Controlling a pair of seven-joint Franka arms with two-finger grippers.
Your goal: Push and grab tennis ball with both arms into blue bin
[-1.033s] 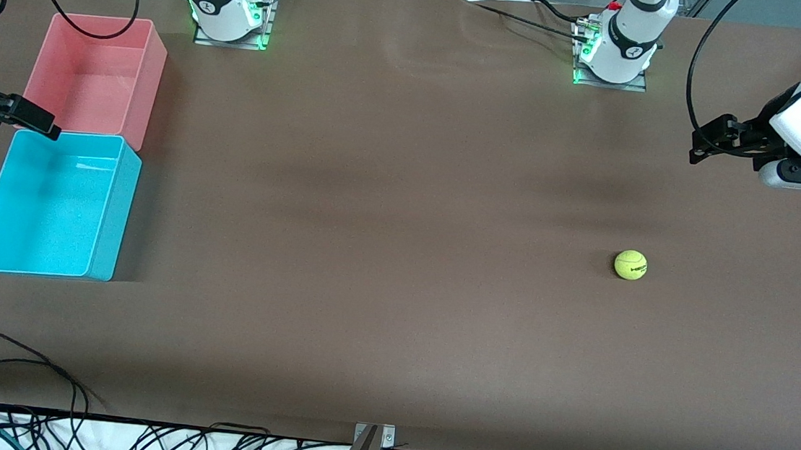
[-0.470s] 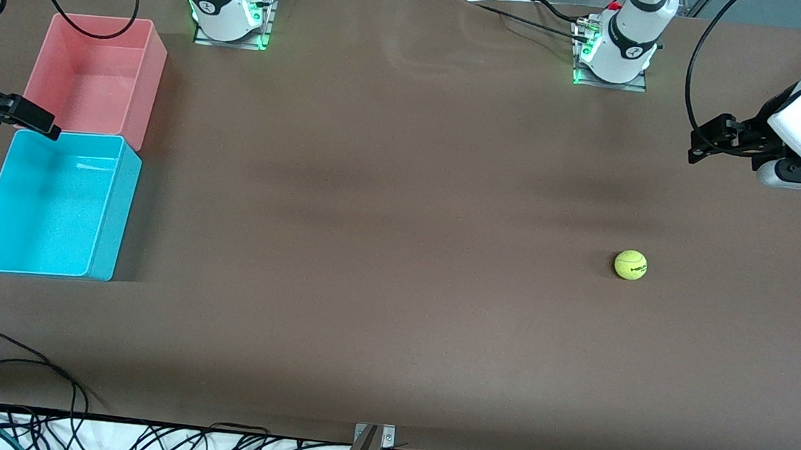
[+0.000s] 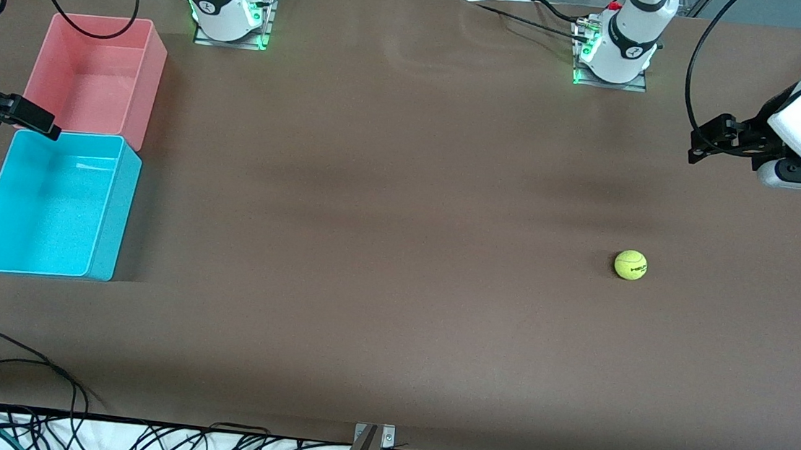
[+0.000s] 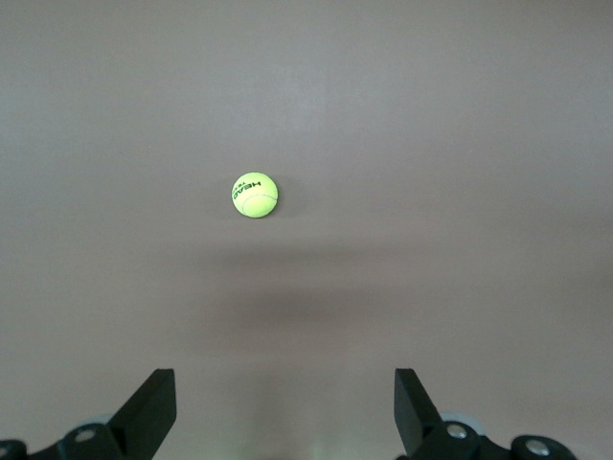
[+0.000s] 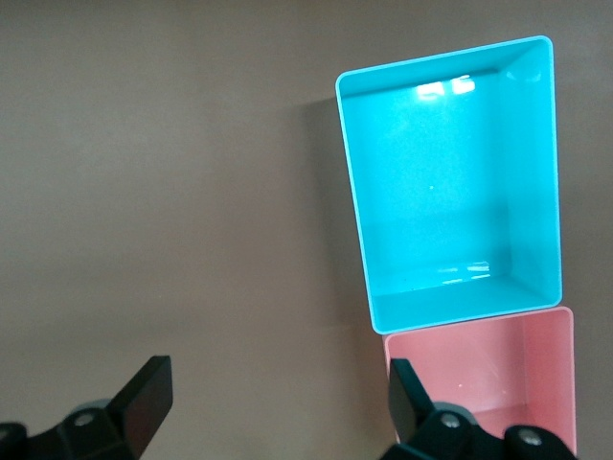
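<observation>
The yellow-green tennis ball [image 3: 630, 265] lies on the brown table toward the left arm's end, and it also shows in the left wrist view as the ball [image 4: 255, 195] well ahead of the fingers. My left gripper [image 3: 699, 144] hangs open above the table, well up from the ball, empty [image 4: 283, 385]. The blue bin [image 3: 114, 222] stands at the right arm's end with nothing in it. My right gripper [image 3: 38, 122] hovers open over bare table beside the blue bin [image 5: 356, 182] and the pink bin, empty [image 5: 277, 376].
A pink bin [image 3: 94, 75] of the same shape touches the blue bin on the side farther from the front camera; it also shows in the right wrist view [image 5: 479, 369]. Both arm bases [image 3: 229, 11] [image 3: 615, 52] stand along the table's back edge. Loose cables [image 3: 11, 365] lie at the front edge.
The left arm's hand has not moved. The ball, the bins and the right arm have not moved.
</observation>
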